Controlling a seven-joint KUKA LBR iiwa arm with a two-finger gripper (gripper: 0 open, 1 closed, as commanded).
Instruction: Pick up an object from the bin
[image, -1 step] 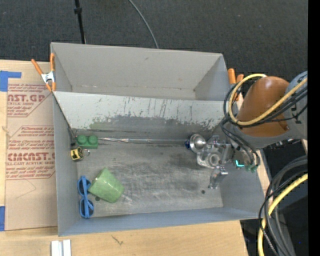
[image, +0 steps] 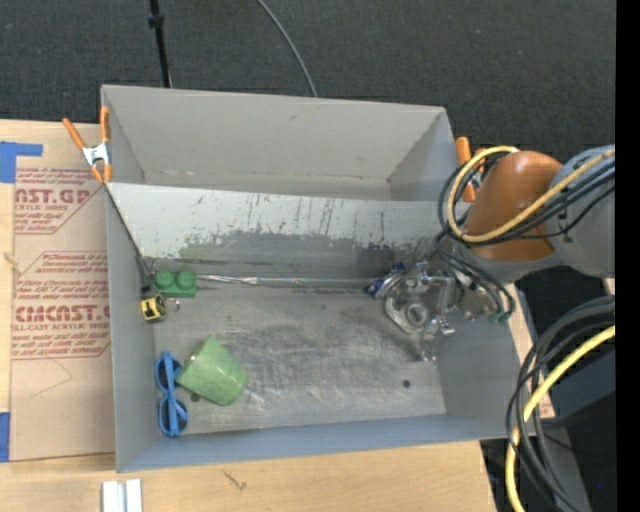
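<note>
Gripper (image: 425, 312) sits low at the bin's (image: 300, 150) 3 o'clock; open or clenched, I cannot tell. Cup (image: 215, 372), glasses (image: 168, 392) and brick (image: 175, 283) lie well apart at 8 to 9 o'clock, so closing here risks grabbing nothing.

Orange cover (image: 515, 200), yellow cables (image: 452, 207) — metal gripper (image: 426, 338)

Dark carpeted floor (image: 400, 50) behind; pale wooden tabletop (image: 300, 478) below.
</note>
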